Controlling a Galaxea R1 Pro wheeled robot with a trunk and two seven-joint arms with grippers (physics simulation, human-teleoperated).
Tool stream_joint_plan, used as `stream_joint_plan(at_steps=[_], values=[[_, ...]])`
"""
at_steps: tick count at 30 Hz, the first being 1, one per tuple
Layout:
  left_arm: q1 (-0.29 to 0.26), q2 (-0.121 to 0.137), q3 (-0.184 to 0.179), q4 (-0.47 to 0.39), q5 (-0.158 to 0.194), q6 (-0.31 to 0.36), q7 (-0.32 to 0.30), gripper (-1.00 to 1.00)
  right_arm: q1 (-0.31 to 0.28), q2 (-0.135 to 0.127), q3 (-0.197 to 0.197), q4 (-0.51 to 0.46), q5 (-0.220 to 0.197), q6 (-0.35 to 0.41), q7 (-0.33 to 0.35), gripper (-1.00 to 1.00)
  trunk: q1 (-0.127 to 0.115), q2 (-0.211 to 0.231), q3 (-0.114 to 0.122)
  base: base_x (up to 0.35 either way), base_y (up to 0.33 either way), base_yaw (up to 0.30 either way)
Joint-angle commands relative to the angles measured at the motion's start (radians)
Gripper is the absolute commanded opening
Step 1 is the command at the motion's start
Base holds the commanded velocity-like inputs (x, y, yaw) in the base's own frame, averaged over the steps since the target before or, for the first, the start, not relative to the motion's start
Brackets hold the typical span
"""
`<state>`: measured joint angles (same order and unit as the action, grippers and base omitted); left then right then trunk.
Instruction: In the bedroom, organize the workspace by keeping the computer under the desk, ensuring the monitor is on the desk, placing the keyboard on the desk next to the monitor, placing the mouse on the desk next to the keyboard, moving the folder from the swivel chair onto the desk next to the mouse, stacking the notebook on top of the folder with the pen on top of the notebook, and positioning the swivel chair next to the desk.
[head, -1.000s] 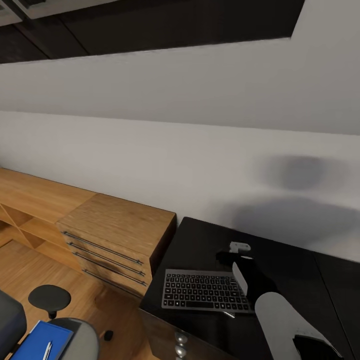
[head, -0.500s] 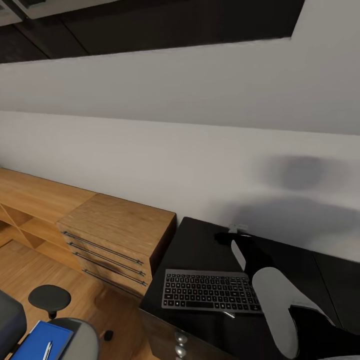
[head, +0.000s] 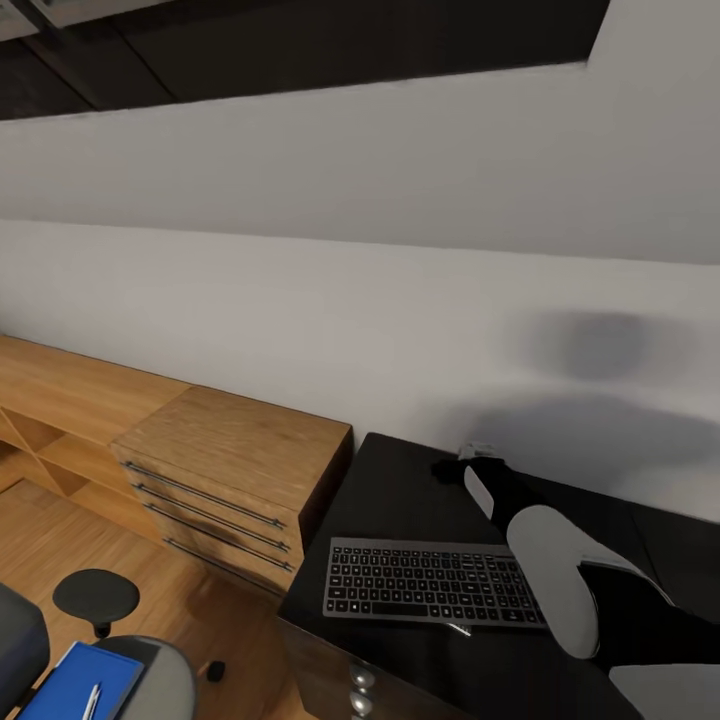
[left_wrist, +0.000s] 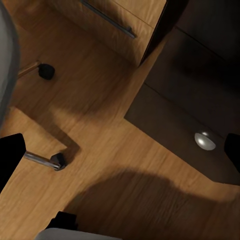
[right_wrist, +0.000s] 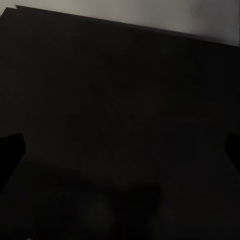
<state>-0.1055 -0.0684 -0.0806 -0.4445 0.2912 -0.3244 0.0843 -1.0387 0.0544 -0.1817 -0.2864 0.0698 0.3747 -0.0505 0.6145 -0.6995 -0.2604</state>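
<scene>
Keyboard (head: 432, 583): flat on the black surface (head: 400, 490), front edge. Right claw (head: 450, 467): hovers beyond it, fingers spread, empty. Folder (head: 75, 680) with pen (head: 91, 700): on the swivel chair (head: 150, 675).

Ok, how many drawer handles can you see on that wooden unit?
4 bar handles, one above the other on the wooden drawer unit front: top, two in the middle, bottom. More may hide lower down.

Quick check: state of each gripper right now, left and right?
Left gripper: open, holding nothing, over the floor by the desk.
Right gripper: open, empty, over the desk top.
</scene>
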Motion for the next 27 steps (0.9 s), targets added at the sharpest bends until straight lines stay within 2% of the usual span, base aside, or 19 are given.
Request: stream_joint_plan(at_steps=[1,27], values=[[-0.001,0.001,-0.008,0.0,0.005,-0.004,0.009,1.0,-0.002,0.001,-0.007,0.002,0.007,0.006,-0.004,1.0,0.004,-0.008,-0.005,0.0,0.0,0.0],[-0.001,0.0,-0.007,0.0,0.005,-0.005,0.009,1.0,-0.009,-0.001,-0.013,0.086,0.005,0.009,-0.026,1.0,0.104,-0.19,-0.086,0.0,0.0,0.0]])
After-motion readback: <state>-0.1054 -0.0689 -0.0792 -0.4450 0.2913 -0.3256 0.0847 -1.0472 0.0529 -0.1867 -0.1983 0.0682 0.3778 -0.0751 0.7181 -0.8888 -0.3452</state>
